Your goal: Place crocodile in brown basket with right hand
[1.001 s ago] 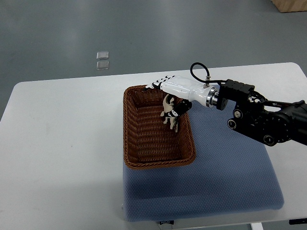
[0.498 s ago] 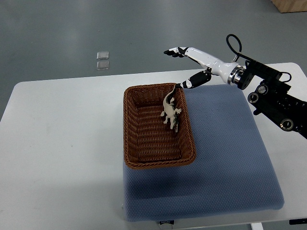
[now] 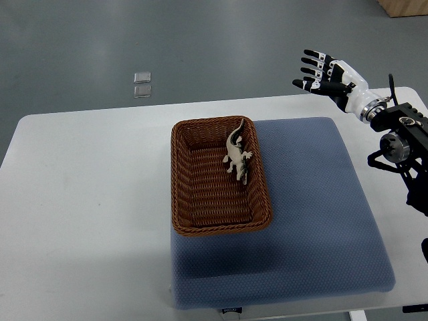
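Top view: pale crocodile (image 3: 237,155) lies flat inside brown basket (image 3: 179,194), by its right wall, tail curving toward the far rim. My right hand (image 3: 328,77) hangs empty and splayed, well apart.

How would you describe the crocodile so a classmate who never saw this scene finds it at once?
On the white table lies a blue mat, and a brown wicker basket sits at its left edge. Against the basket's right wall lies the pale crocodile, the only thing inside.

White-shelled right hand (image 3: 330,77) with black finger segments, silver wrist ring, black metal forearm with round joints and thin black cable
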Robot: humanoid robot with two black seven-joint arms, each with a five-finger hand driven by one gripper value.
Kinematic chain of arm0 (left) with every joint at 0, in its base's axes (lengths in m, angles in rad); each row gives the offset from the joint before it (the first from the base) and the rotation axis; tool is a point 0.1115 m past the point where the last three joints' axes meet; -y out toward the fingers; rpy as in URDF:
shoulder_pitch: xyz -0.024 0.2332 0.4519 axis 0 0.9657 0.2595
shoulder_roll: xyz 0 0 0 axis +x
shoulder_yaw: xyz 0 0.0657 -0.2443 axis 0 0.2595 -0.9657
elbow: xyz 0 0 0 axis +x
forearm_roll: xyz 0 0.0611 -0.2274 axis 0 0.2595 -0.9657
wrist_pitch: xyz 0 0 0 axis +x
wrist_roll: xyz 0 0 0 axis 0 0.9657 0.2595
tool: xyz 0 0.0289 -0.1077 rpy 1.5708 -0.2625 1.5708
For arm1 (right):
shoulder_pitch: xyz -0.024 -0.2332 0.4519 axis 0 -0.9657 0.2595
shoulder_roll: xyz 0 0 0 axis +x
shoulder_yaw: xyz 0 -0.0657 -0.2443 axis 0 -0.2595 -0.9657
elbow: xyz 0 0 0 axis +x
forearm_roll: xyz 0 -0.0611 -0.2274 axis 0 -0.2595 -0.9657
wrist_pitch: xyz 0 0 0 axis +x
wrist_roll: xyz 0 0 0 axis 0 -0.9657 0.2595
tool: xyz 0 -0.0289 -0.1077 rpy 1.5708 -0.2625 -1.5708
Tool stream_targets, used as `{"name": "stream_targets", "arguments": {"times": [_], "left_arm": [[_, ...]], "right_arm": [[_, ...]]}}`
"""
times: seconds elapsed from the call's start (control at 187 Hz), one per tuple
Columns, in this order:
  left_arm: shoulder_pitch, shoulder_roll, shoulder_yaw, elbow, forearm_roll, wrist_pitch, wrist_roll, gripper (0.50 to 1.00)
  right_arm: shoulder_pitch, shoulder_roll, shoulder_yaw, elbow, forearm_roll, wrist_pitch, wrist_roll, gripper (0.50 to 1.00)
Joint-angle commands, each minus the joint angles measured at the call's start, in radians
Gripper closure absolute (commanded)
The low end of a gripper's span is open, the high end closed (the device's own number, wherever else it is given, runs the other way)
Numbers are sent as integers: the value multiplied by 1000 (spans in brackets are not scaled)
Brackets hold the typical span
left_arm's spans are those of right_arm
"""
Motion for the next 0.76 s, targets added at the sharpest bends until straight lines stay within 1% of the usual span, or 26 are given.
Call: {"name": "stream_targets", "arguments": {"times": [0.0, 0.22, 0.3, 0.402, 0.755], "left_arm": [[1, 0, 0, 0, 0, 0, 0, 500], [1, 0, 0, 0, 0, 0, 0, 500], [1, 0, 0, 0, 0, 0, 0, 500], [0, 0, 0, 0, 0, 0, 0, 500], [0, 0, 0, 0, 0, 0, 0, 500]], "right_arm": [[-6, 2, -1, -36, 70, -1, 0, 609], [-27, 24, 13, -49, 92, -21, 0, 607], [-32, 28, 15, -50, 92, -23, 3, 587], [-33, 31, 16, -52, 92, -23, 6, 572], [-43, 36, 15, -52, 92, -21, 11, 570]]}}
